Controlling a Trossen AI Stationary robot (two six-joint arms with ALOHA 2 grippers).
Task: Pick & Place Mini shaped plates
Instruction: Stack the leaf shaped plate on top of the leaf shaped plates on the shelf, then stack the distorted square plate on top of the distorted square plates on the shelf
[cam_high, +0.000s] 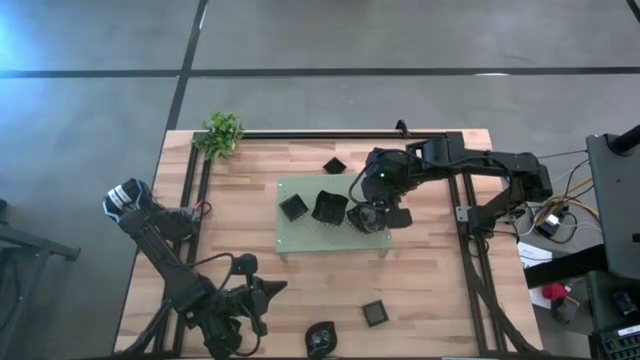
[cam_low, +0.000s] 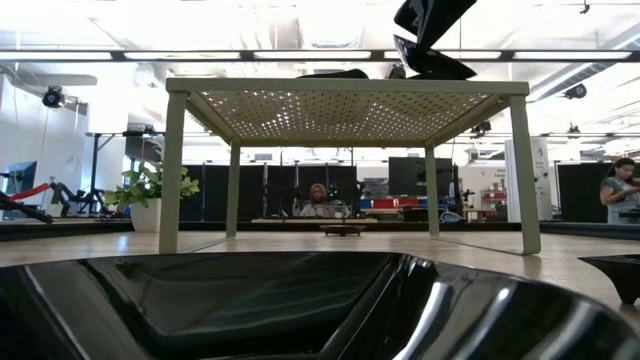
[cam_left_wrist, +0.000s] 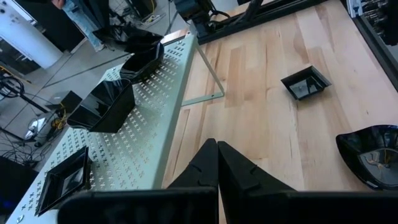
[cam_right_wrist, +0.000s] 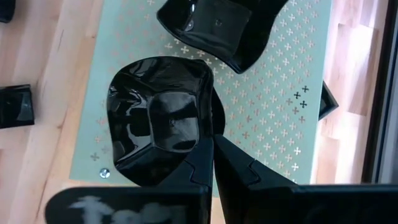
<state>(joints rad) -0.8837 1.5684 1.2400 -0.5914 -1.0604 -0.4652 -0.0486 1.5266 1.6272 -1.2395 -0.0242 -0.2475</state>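
Wooden counter (cam_high: 420, 290): filled the centre of the high view, framed by dark rails.

Light green perforated mat (cam_high: 305, 240): a raised rectangular platform on legs, at frame centre.

Right arm: reached in from the right edge of the high view. Its pincer (cam_high: 372, 215) stood over the mat's right end, fingers fully closed, tips at the edge of a glossy black dish (cam_right_wrist: 158, 121) with folded sides; whether the rim was pinched could not be told.

Left arm: lay along the lower left of the high view. Its pincer (cam_high: 262, 290) hung above the bare counter, fingers shut together, empty.

Mini shaped plates: two more on the mat, a square one (cam_high: 292, 207) at its left and a deeper one (cam_high: 328, 207) at centre. Off the mat, one small square plate (cam_high: 334, 165) just above it, another (cam_high: 374, 313) toward the lower centre, and a rounded one (cam_high: 320, 338) at the bottom edge.

Small leafy plant (cam_high: 222, 133): upper left corner of the counter.
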